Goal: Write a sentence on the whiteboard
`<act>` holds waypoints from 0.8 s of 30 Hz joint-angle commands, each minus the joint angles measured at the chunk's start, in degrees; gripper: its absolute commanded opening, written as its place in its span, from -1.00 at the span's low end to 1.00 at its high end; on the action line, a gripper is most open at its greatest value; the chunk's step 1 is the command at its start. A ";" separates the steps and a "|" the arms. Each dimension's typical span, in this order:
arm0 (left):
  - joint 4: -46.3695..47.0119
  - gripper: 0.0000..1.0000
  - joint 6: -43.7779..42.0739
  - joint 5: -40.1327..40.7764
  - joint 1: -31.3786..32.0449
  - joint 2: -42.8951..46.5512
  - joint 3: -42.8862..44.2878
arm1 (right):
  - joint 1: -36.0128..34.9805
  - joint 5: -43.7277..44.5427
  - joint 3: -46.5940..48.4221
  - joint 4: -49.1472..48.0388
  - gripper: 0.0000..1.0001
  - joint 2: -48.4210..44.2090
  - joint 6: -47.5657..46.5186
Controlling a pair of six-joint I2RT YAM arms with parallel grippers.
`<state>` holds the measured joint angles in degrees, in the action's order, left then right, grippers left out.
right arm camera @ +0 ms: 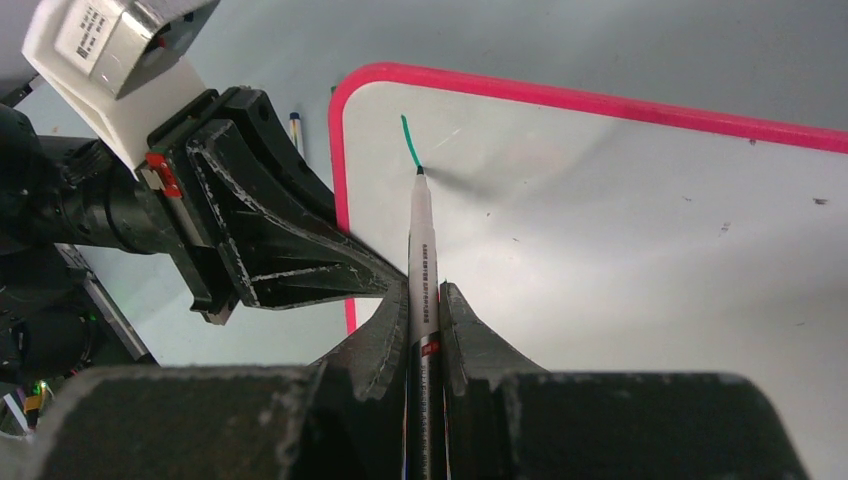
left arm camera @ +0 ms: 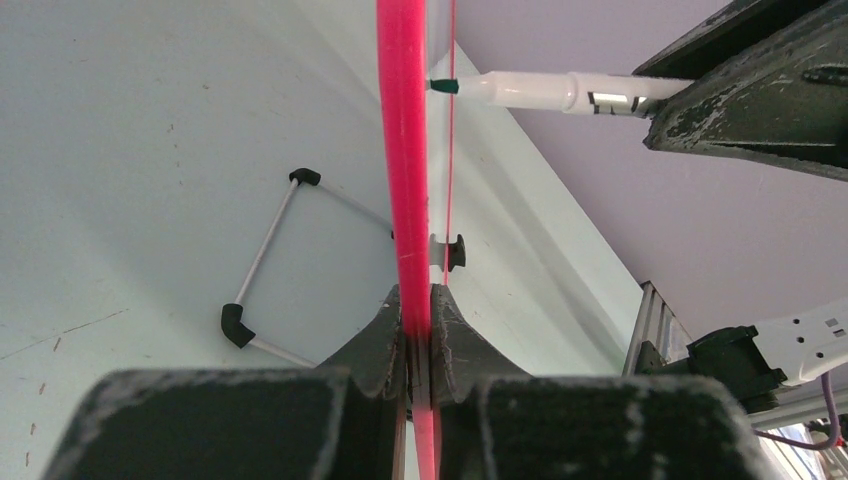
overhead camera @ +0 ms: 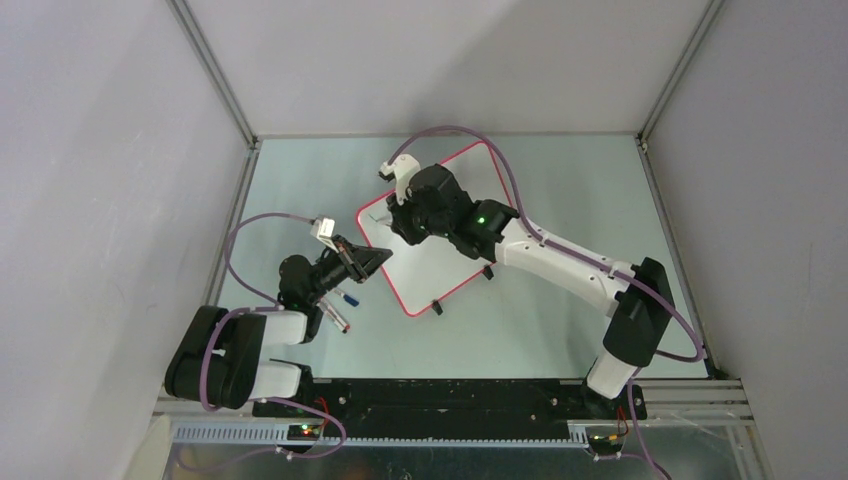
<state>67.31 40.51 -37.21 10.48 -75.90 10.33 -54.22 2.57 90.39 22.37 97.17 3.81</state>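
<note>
I am watching the whiteboard (overhead camera: 428, 268) sitting on the pale green table (overhead camera: 560, 190), turned at a slant, a little left of the middle and between the two arms. Its red-pink rim (left arm camera: 403, 150) is running edge-on through the left wrist view.

I am holding the left gripper (overhead camera: 385, 258) on the board's left edge, its fingers (left arm camera: 385, 345) pinching together on the rim with only that thin strip between them. I am keeping the right gripper (right arm camera: 425, 310) over the board's upper left part. Its fingers (right arm camera: 375, 340) are clamping a slim white marker (right arm camera: 421, 250) that is pointing away from the wrist.

The marker's dark green tip is touching the glossy white surface at the lower end of a short green stroke (right arm camera: 409, 140), close to the rounded corner. Two black clip feet (overhead camera: 487, 272) are sticking out from the board's near edge.

In the left wrist view a wire stand with black corners (left arm camera: 262, 268) is showing on the side of the rim away from the marker. Two loose pens (overhead camera: 340, 308) are lying on the table just beside the left arm, apart from the board.
</note>
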 commanded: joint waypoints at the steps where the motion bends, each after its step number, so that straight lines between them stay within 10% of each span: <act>1: -1.69 -0.92 -5.13 0.95 -0.11 0.70 0.92 | 0.81 1.27 -0.93 -1.09 -1.00 -2.12 -0.41; 24: -2.03 -0.92 -5.22 0.93 -0.11 1.16 0.92 | 1.70 -1.20 5.57 1.01 -1.00 -0.57 0.02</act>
<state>66.83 40.27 -37.23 10.48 -75.31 10.33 -52.84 1.06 92.53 23.20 96.82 3.90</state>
